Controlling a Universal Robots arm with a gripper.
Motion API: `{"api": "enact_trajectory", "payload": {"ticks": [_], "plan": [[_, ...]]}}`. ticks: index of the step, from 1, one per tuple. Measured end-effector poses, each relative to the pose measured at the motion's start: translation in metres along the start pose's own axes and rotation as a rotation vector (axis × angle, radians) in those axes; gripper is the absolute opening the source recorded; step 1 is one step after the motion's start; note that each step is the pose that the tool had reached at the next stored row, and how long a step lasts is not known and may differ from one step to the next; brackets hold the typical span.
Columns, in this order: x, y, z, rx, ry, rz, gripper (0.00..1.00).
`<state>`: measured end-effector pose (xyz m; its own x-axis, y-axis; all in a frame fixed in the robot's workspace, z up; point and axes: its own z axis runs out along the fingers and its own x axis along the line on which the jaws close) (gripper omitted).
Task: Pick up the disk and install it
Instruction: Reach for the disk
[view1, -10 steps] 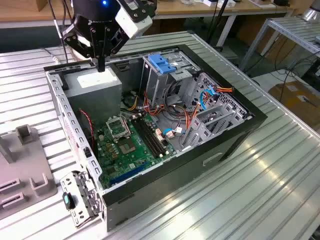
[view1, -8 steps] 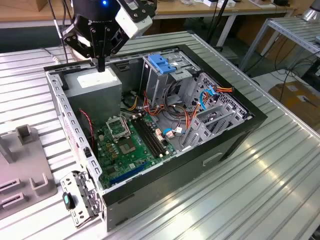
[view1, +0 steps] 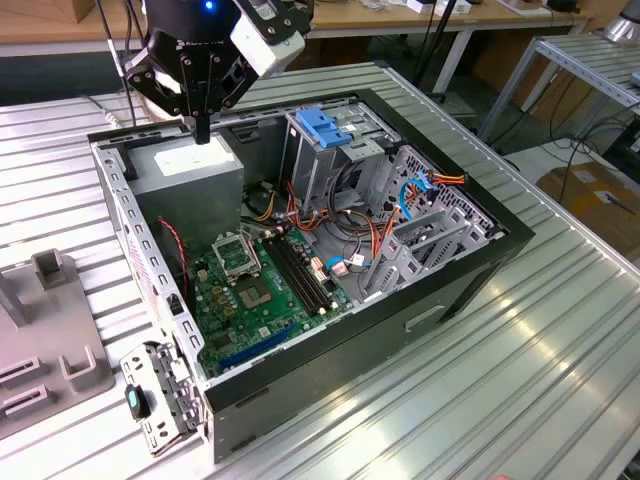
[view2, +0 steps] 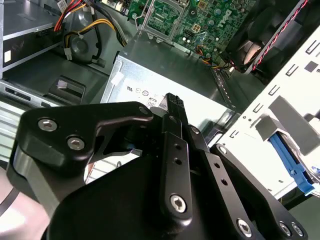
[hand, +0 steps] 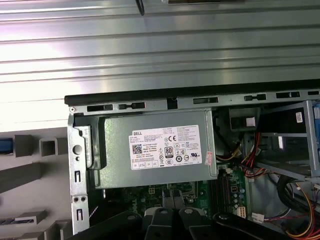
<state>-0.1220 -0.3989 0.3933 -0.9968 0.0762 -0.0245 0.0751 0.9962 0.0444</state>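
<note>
Exterior view: the hand (view1: 203, 132) hovers over the power supply (view1: 195, 172) in the open case (view1: 470, 275), fingers pinched shut and empty; second wrist view: the same; first wrist view: a blue sliver, possibly the disk (hand: 4, 145), lies apart on the grey fixture (hand: 50, 200), apparently awaiting pickup.

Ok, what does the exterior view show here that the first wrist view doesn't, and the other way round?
Exterior view's own: the blue latch atop the grey drive cage; the motherboard's blue expansion slots.
First wrist view's own: the power supply's top face from straight above, its small red-and-white sticker, and the slots in the case wall behind it.
Shared: the claw, the power supply box with its white label, the open computer case, the orange and yellow cables.
</note>
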Motion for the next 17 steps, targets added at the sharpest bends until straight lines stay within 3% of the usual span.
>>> {"api": "enact_trajectory", "payload": {"ticks": [4, 17], "plan": [[0.0008, 0.0000, -0.0001, 0.0001, 0.0000, 0.000, 0.11], [0.0128, -0.0008, -0.0003, -0.0001, 0.0000, 0.000, 0.11]]}}
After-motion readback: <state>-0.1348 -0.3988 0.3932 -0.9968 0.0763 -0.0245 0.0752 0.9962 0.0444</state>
